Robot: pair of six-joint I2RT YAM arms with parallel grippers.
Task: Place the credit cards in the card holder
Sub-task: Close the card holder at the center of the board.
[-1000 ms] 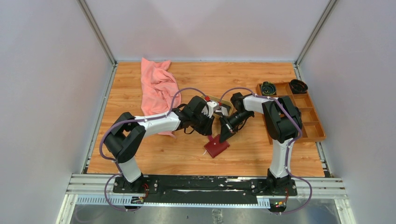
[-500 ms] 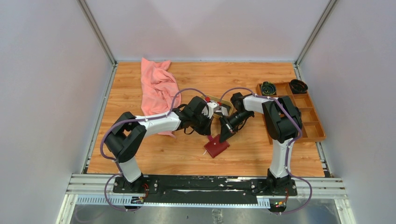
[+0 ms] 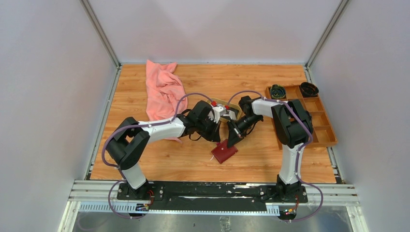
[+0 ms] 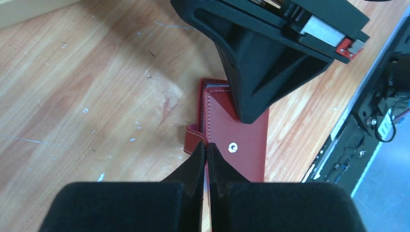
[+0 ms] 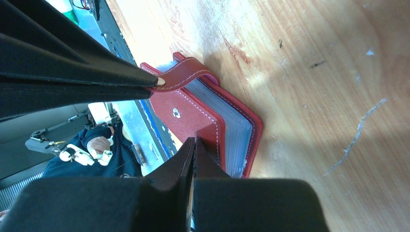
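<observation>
Card holder point(image 3: 225, 153) lying on the desk point(image 3: 159, 164), just right of centre and nearer the near edge, with both arms meeting over it. Left tool point(image 4: 205, 146): fingers pressed together, pinching the free end of the holder's strap point(image 5: 181, 75). Right tool point(image 5: 194, 141): fingers pressed together, tip resting on the red cover just beside the pale snap point(image 4: 233, 147); whether it grips the cover edge cannot be told. Grey sleeve edges point(image 5: 234, 133) show between the covers; any credit cards within are hidden. From above, the wrists cover little of the holder and all but a sliver of a tan dish point(image 3: 223, 102). Pink cloth point(image 3: 162, 92) toward the far left corner; wooden tray point(image 3: 319, 130) along the right edge, its dark contents too small to identify.
</observation>
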